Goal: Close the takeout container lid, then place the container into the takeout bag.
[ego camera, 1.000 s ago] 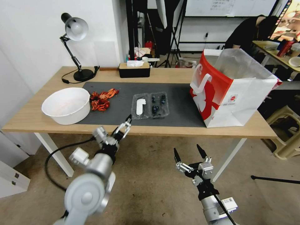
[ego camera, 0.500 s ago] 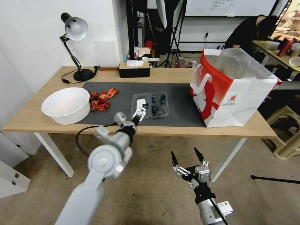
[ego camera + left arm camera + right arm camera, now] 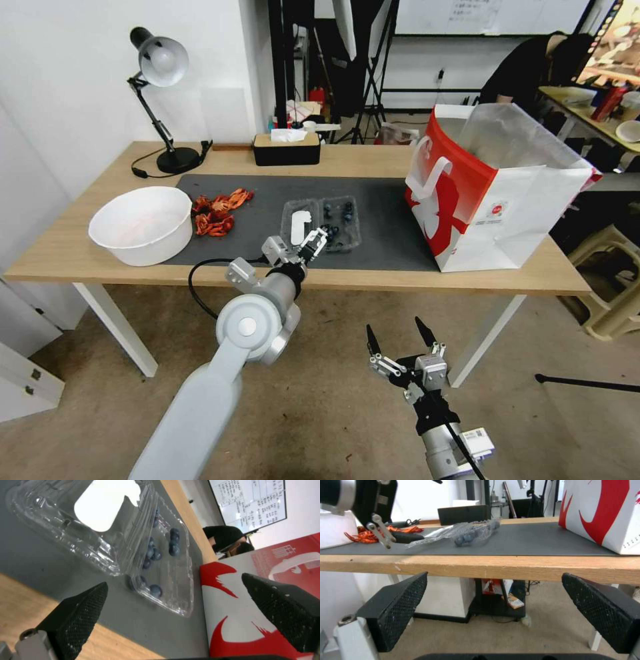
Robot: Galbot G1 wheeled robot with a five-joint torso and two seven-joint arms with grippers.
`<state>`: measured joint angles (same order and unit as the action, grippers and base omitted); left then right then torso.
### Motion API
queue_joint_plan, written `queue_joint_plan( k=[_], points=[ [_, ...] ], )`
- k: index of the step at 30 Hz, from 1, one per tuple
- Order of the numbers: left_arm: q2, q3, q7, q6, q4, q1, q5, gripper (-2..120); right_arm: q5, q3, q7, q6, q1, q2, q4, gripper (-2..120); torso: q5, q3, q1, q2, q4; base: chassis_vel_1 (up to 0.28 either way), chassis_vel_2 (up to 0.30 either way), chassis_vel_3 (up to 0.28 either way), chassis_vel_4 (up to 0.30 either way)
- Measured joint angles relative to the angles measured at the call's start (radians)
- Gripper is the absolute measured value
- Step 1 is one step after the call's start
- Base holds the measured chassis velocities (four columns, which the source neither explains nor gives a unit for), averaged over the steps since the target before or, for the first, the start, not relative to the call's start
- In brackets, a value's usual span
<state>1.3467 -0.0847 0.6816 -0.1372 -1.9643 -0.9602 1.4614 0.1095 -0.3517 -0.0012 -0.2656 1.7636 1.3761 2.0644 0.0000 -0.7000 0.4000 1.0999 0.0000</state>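
Reaching over the table's near edge, the left gripper (image 3: 315, 241) is hanging with its fingers (image 3: 78, 615) spread wide and holding nothing, the takeout container (image 3: 321, 225) lying open on the dark mat (image 3: 380, 233) just beyond the tips. Lid closing is the step in hand: the lid (image 3: 90, 512) is lying flat, so a finger probably needs to get under its free edge. The right gripper (image 3: 398, 338) is waiting at about table height, fingers released, with the takeout bag (image 3: 493, 200) standing well off to the fingers' right
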Motion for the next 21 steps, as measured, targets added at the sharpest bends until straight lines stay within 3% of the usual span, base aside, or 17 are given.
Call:
queue_joint_plan(
  k=[21],
  points=[
    [0.022,0.017,0.005,0.013,0.073,0.030,-0.030,100,-0.003,-0.004,-0.002,-0.009,0.009,-0.002,-0.002,100,0.0001,0.000,0.000,0.000,0.0000,0.000,0.000,0.000,0.000]
  ],
)
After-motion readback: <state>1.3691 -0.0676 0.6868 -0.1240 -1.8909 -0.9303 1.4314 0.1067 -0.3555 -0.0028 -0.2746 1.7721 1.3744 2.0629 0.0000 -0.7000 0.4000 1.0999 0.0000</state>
